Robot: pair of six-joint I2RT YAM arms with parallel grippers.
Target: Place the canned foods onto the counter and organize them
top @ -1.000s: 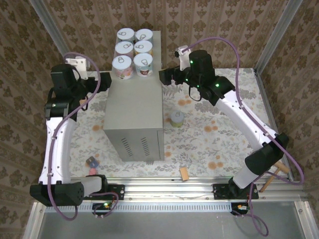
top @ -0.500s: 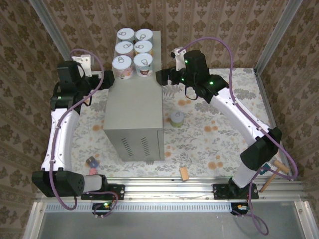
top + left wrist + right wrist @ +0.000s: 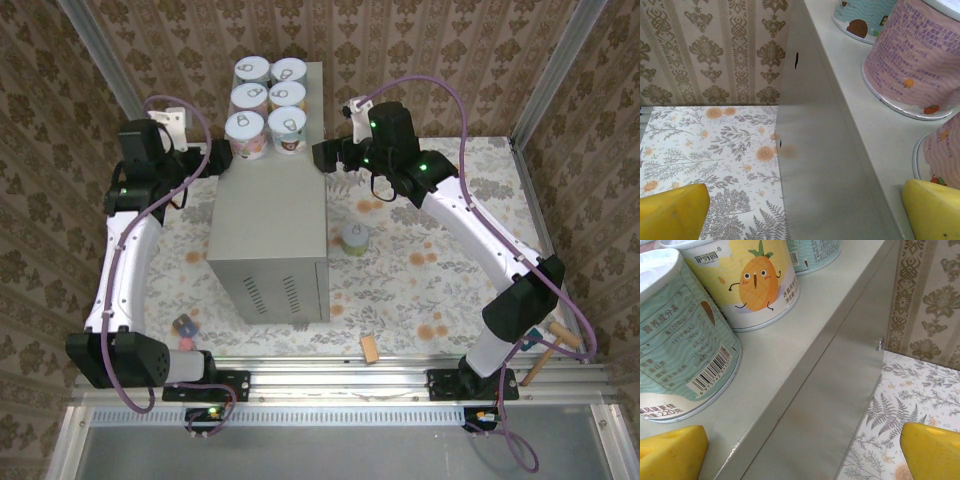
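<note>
- The left gripper is hanging in the upper left of the overhead view, just beside the left edge of the counter. Its yellow fingers are standing wide apart and holding nothing.
- Six cans are sitting upright in two columns of three at the top end of the counter. In the left wrist view a pink can is standing at the right, near one finger but apart from it.
- The right gripper is hovering just beside the counter's right edge, at upper centre. It is likewise spread wide and empty. In its wrist view a pale blue can is standing at the left, near one finger.
- The loose can is standing on the flowered floor near the centre of the overhead view. It is right of the counter, lower in the picture than the right gripper and well apart from it.
- Judging from this, the right gripper is looking like the one to fetch the loose can:
  - It should be coming down over the can and closing around its body while keeping it upright.
  - It should be lifting the can clear of the counter's edge.
  - It should be setting the can on the bare top below the columns without nudging them.
</note>
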